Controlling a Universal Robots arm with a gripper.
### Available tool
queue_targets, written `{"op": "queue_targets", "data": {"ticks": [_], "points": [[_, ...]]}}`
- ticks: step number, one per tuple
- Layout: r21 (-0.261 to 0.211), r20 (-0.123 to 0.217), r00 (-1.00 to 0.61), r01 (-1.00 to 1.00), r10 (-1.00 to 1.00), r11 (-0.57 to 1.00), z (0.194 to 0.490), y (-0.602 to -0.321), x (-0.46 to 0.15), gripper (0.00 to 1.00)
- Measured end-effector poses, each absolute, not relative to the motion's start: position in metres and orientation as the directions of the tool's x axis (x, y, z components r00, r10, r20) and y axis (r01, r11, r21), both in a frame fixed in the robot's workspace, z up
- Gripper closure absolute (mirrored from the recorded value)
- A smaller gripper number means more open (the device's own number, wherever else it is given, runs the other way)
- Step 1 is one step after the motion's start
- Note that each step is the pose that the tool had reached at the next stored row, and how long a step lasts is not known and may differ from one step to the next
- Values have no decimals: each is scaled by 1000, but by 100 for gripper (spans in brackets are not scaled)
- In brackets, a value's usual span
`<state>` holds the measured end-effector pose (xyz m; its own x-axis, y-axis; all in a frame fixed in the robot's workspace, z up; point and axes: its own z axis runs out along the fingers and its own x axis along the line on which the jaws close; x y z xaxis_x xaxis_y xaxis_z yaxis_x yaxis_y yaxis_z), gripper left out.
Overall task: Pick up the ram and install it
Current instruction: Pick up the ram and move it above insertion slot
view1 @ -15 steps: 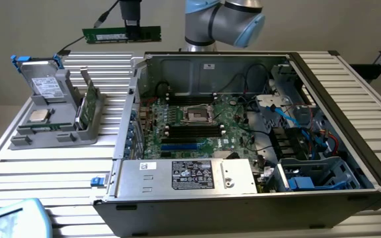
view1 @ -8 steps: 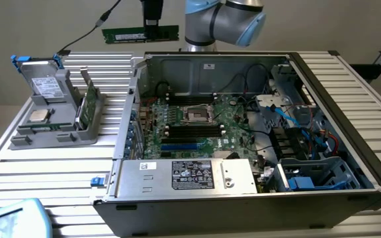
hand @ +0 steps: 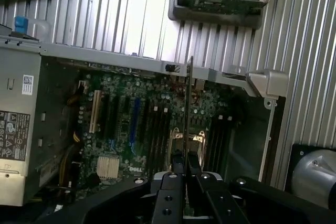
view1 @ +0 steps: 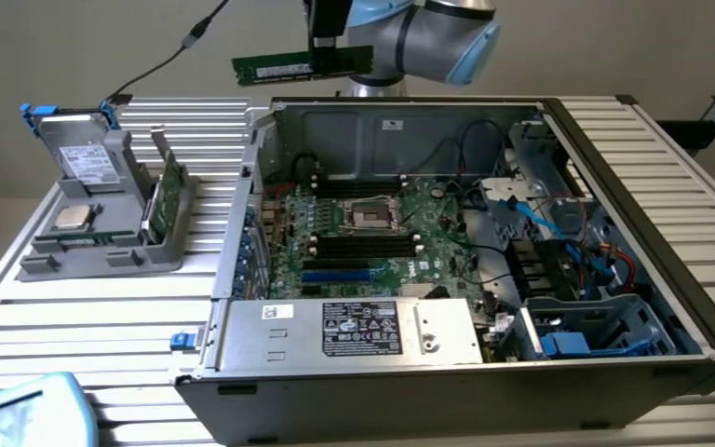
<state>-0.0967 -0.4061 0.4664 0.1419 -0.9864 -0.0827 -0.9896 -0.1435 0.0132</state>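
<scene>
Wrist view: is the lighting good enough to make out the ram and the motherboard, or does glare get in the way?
Wrist view: slatted table glares bright, motherboard dim but readable, ram a dark edge-on line. Exterior view: even light, ram well lit in the gripper.

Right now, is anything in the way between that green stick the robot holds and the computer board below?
Nothing visible is. The gripper is shut on the ram, held in the air above the open case, and the wrist view looks past it straight onto the motherboard and its black slots.
</scene>
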Motion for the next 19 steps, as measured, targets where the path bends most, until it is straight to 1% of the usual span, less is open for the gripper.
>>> {"op": "queue_targets", "data": {"ticks": [6,14,19], "points": [[9,-82,134,-991,-987,-136,466,-406,-82,86],[8,-82,65,-998,-994,-66,464,-406,-78,86],[8,-82,55,-998,-995,-55,464,-406,-68,86]]}}
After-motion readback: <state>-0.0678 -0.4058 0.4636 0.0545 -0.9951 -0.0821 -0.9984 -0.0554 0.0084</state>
